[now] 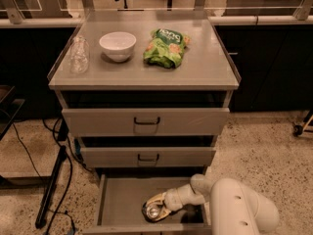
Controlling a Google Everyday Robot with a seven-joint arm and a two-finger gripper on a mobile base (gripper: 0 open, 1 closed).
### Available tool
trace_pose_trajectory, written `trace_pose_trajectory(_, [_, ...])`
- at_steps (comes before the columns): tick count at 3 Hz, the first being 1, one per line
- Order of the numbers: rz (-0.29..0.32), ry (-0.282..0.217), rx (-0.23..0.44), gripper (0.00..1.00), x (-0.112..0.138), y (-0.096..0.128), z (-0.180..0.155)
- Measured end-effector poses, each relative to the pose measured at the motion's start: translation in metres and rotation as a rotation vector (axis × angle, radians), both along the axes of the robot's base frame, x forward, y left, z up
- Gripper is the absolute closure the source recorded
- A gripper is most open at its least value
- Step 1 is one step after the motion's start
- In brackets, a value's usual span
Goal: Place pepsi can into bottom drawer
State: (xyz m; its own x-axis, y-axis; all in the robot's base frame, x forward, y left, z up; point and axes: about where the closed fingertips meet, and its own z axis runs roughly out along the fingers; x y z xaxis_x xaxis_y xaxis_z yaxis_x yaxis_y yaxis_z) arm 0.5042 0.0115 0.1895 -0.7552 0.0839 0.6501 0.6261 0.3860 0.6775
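cream claw (158, 208) in grey bottom drawer (122, 200), silver-ended pepsi can (152, 212); green bag (164, 47)

Smooth white arm (244, 212): a fat rounded shell with small dark holes, narrowing to a slim jointed wrist; cream gripper (156, 210) at lower centre.
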Motion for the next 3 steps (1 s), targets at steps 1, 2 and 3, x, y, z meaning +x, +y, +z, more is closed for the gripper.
trace_pose_trajectory(1, [-0.003, 0.027, 0.022, 1.0, -0.0024, 0.0008, -0.0123])
trace_pose_trajectory(2, [-0.011, 0.045, 0.033, 1.0, -0.0046, -0.0017, -0.0204])
trace_pose_trajectory(3, [-0.011, 0.045, 0.033, 0.81, -0.0046, -0.0016, -0.0205])
